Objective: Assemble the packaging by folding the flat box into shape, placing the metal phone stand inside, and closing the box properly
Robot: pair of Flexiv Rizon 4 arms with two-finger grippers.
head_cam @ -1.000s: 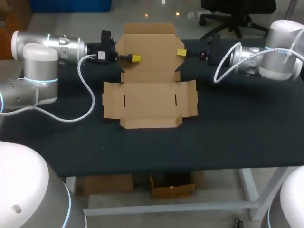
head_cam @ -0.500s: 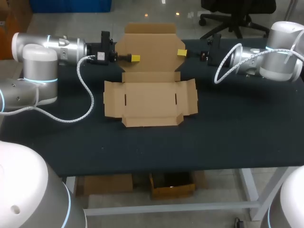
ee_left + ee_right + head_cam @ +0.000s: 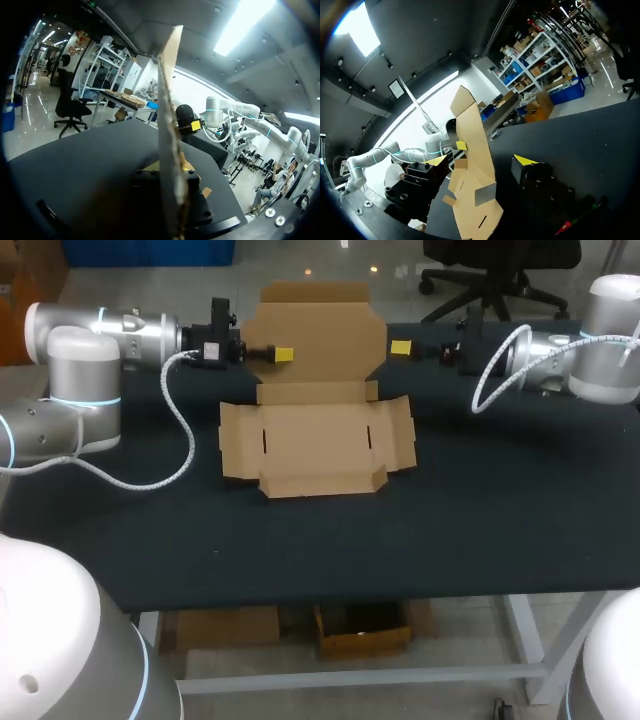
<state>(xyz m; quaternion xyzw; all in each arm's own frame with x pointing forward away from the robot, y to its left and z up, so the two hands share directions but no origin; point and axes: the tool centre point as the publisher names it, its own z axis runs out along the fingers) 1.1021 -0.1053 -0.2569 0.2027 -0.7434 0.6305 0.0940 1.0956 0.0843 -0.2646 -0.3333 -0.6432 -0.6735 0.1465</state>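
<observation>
The brown cardboard box (image 3: pixel 315 445) lies unfolded in the middle of the black table, its side flaps slightly raised. Its rear lid panel (image 3: pixel 320 335) stands upright. My left gripper (image 3: pixel 283 354) is shut on that panel near its left edge. In the left wrist view the panel (image 3: pixel 167 150) runs edge-on straight out from between the fingers. My right gripper (image 3: pixel 401 347) hangs just off the panel's right edge, apart from it. In the right wrist view the right gripper (image 3: pixel 481 161) stands wide open, the upright panel (image 3: pixel 472 135) ahead of its yellow fingertips (image 3: pixel 525 160).
A white cable (image 3: pixel 180 440) from my left arm loops over the table beside the box's left flap. Another cable (image 3: pixel 490 380) curls by my right wrist. The black table (image 3: pixel 480 520) runs on in front of the box and to its right.
My right gripper has opened and drawn back to the right, off the lid panel's right edge. My left gripper has closed on the panel, which now stands a little higher.
</observation>
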